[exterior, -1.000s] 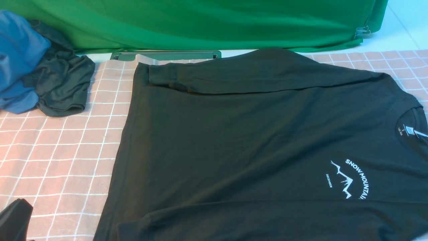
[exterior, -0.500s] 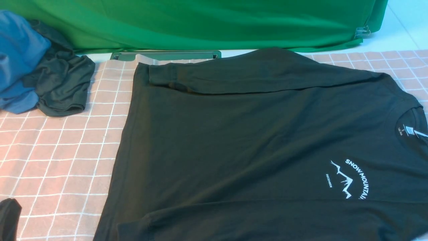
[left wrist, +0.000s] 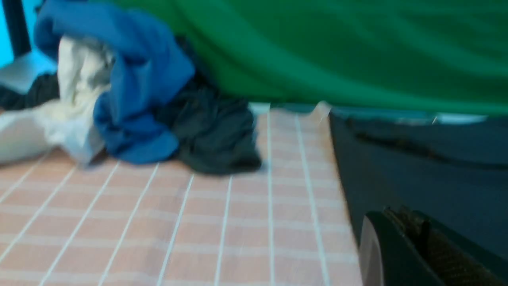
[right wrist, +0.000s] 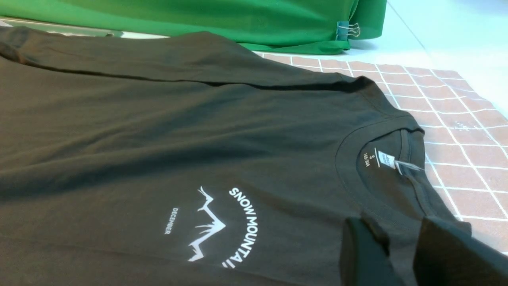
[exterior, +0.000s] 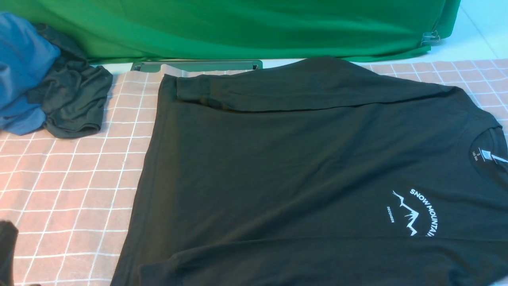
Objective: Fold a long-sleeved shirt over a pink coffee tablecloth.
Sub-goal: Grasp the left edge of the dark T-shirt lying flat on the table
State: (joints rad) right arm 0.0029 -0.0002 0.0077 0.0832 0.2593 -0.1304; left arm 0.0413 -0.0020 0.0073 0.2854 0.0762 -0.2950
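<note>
Flat on wide dusty-pink tablecloth point(exterior: 71, 174) gridded with thin white lines: large black cotton long-sleeved shirt point(exterior: 301, 159). Long axis left to right, collar at tablecloth's right end, hem leftward, sleeves folded across body. Matte, softly creased. Along tablecloth's far edge, draped plain green cloth point(exterior: 238, 28); at far left corner, crumpled blue garment point(exterior: 22, 67) and dark grey-green garment point(exterior: 75, 99). Left hand point(left wrist: 401, 222) closed, empty, over near left corner. Right hand point(right wrist: 397, 228) narrowly parted, empty, beside collar.

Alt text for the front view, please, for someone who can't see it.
A black long-sleeved shirt lies flat on a pink checked tablecloth, collar to the right, far sleeve folded across its body. A crumpled blue garment and a dark garment sit far left, before a green cloth.
</note>
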